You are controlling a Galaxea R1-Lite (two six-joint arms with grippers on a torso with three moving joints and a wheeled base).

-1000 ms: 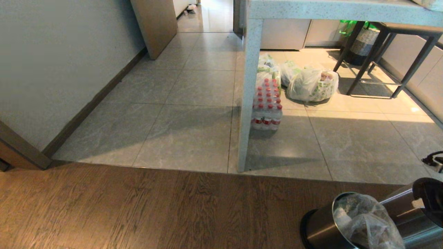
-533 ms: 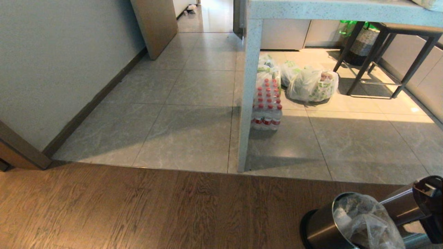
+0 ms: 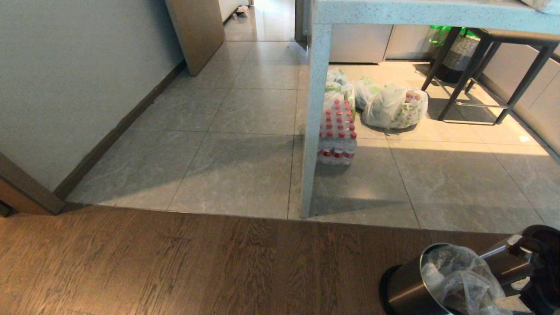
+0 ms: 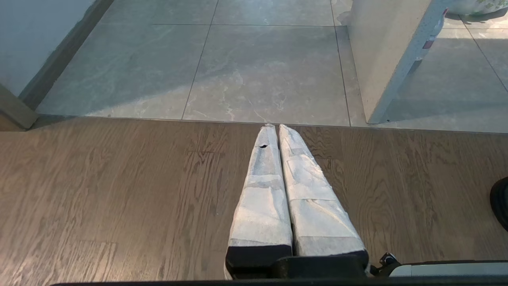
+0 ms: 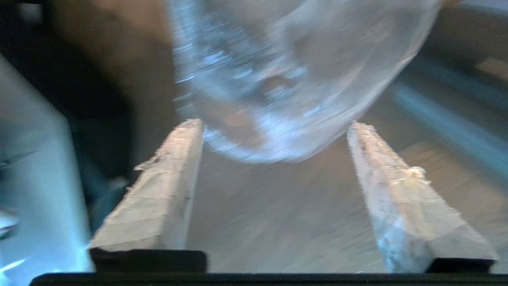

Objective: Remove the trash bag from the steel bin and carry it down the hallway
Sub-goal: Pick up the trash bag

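— Since a second ago: what moved?

— Right gripper (image 5: pixel 274 123) swung low beside the steel bin (image 3: pixel 407 284); its fingers (image 5: pixel 158 190) went from pressed together to spread wide, nothing between them. Left gripper (image 4: pixel 276 131) parked left of the bin over wood floor, fingers pressed together.

— Trash bag (image 3: pixel 463 280)?

— In the bin, bulging from its mouth, just ahead of my spread fingers.

— Step?

— Reaching to grasp, I judge. Next: advance onto loose plastic, then pinch.
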